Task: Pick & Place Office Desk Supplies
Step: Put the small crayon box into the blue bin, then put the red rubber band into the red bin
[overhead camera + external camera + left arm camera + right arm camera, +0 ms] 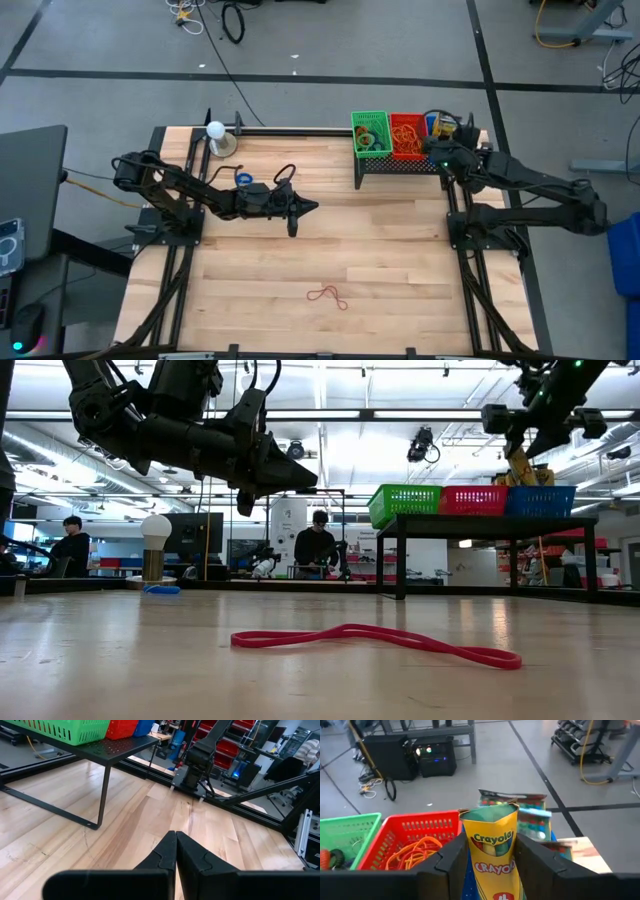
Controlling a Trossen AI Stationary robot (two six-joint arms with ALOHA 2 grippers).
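Note:
The yellow crayon box (493, 851) sits between the fingers of my right gripper (492, 867), which is shut on it above the blue basket (543, 501) at the table's far right. Green-blue packets (532, 815) stand in that basket, behind the box. A red rubber band (375, 640) lies flat on the wood near the table's front (328, 295). My left gripper (305, 208) hovers shut over the table's middle, touching nothing, and its fingers meet in its wrist view (176, 854). My right gripper pinches the crayon box's two narrow sides (471, 857) between its two fingers. The box's flap end (490, 815) sticks out past the fingertips. In the low view the box (520, 465) hangs just above the blue basket's rim; whether it touches anything inside, I cannot tell.
A black mesh rack (400, 165) at the far right carries a green basket (370, 133), a red basket (415, 845) full of orange bands and the blue basket. A white ball on a round base (215, 132) stands at the far left. Bare wood lies between the arms.

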